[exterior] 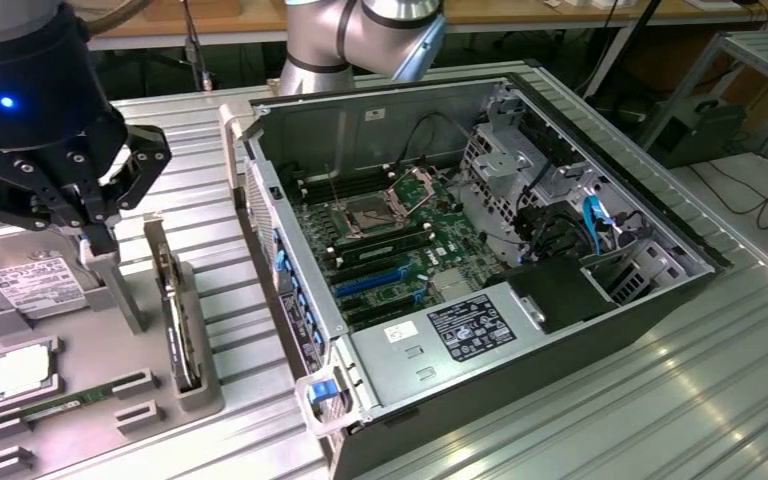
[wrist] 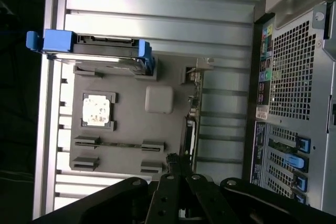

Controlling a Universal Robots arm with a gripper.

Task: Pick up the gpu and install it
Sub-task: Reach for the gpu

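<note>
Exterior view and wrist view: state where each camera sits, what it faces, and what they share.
Exterior view: off the arm, high, looking down at the open computer case and parts tray; arm and gripper show.
Wrist view: on the wrist, looking down past the gripper at the parts tray.
Shared: gripper, parts tray, gpu, hard drive, computer case.

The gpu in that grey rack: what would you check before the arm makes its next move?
1. gpu standing on edge in the grey tray, untouched: ok.
2. Gripper carrying nothing: ok.
3. Gripper ready to take the gpu: not ok, it is shut.
4. Gripper centred over the gpu: not ok, it is off to one side.
5. Computer case open, blue slots unblocked: ok.
</note>
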